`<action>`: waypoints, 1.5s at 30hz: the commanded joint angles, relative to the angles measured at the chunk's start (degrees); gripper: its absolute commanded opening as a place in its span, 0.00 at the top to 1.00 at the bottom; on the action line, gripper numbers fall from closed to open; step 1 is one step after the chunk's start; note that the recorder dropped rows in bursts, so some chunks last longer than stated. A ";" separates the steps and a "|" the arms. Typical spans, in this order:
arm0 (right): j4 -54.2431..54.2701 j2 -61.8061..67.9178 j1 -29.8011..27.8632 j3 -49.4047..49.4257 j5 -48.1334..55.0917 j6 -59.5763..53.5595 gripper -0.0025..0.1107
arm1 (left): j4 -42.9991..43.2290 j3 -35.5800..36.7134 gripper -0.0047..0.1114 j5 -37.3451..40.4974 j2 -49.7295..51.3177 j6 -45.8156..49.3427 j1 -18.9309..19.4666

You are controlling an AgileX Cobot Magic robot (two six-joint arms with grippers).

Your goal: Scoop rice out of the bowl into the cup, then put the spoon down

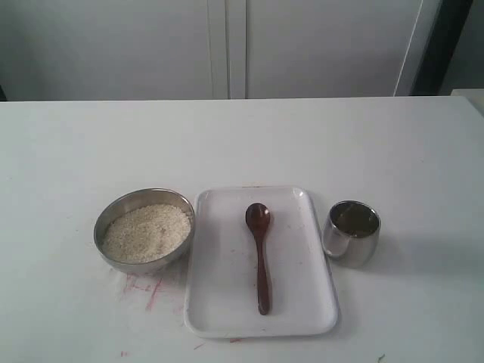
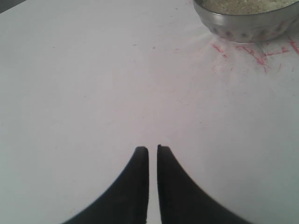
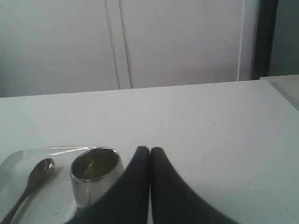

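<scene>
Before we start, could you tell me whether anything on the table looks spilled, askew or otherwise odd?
Only red scribbles stain the table beside the bowl. No rice is spilled; the spoon lies straight on the tray, and the cup may lean slightly.

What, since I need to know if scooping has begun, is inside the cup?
The cup shows only a dark, reflective inside; no pale grains are visible there. Its near wall hides part of the bottom. The rice lies in the bowl.
</scene>
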 commanded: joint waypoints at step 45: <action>9.28 -0.35 -7.49 0.26 0.44 -20.61 0.98 | -0.32 0.53 0.84 2.77 0.37 -0.33 -0.22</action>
